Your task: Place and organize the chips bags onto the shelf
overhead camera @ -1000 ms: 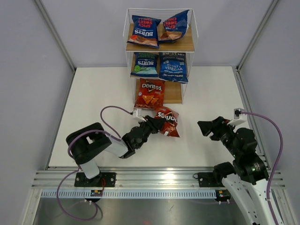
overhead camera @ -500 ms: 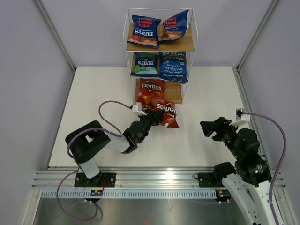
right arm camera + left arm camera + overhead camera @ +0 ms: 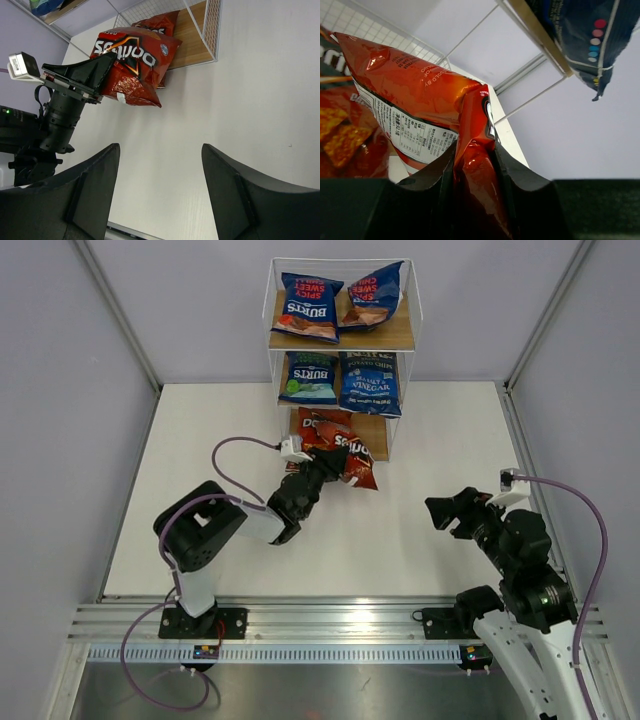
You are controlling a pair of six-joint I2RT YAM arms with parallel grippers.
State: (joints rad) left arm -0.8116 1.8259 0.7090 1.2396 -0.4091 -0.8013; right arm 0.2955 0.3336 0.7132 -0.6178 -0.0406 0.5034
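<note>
My left gripper (image 3: 325,468) is shut on the edge of a red-orange Doritos bag (image 3: 347,460), held at the front of the shelf's (image 3: 405,335) bottom tier. It overlaps the other Doritos bag (image 3: 316,422) lying there. In the left wrist view the fingers pinch the bag's seam (image 3: 472,160) and its back label faces me (image 3: 415,135). Two Burts bags (image 3: 308,305) (image 3: 372,295) lie on the top tier. A third Burts bag (image 3: 308,377) and the Sea Salt & Vinegar bag (image 3: 369,383) stand on the middle tier. My right gripper (image 3: 452,512) is open and empty over the table, right of the shelf.
The right half of the bottom board (image 3: 372,440) is bare; it also shows in the right wrist view (image 3: 192,45). The shelf's white wire frame (image 3: 470,35) rises close ahead of the left wrist. Grey walls enclose the white table (image 3: 200,440).
My left gripper has carried the Doritos bag away from me to the shelf's bottom tier, over the other Doritos bag. The right arm has barely moved.
</note>
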